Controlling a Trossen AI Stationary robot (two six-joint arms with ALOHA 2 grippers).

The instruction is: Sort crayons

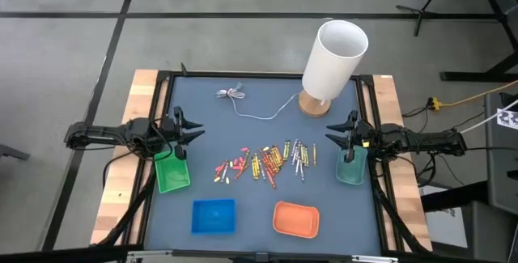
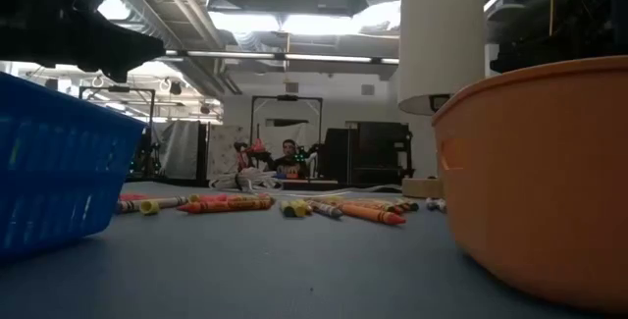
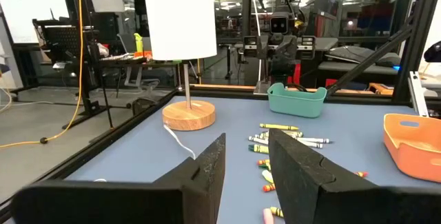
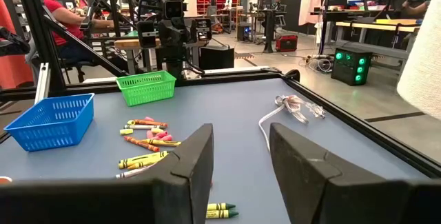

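Crayons (image 1: 263, 161) lie scattered mid-desk (image 1: 243, 129); left end effector (image 1: 190, 129) and right end effector (image 1: 332, 132) hover spread, empty.

Bright overhead strip lights (image 2: 294, 23) (glaring); near trays blurred

A blue-grey table (image 1: 202, 125) with wooden side strips is seen. Crayons (image 1: 263, 162) are scattered at its middle. A green tray (image 1: 172, 173) lies left, a teal tray (image 1: 350, 168) right, blue (image 1: 214, 216) and orange (image 1: 295, 219) trays near, a lamp (image 1: 314, 103) and white cable (image 1: 243, 101) far.
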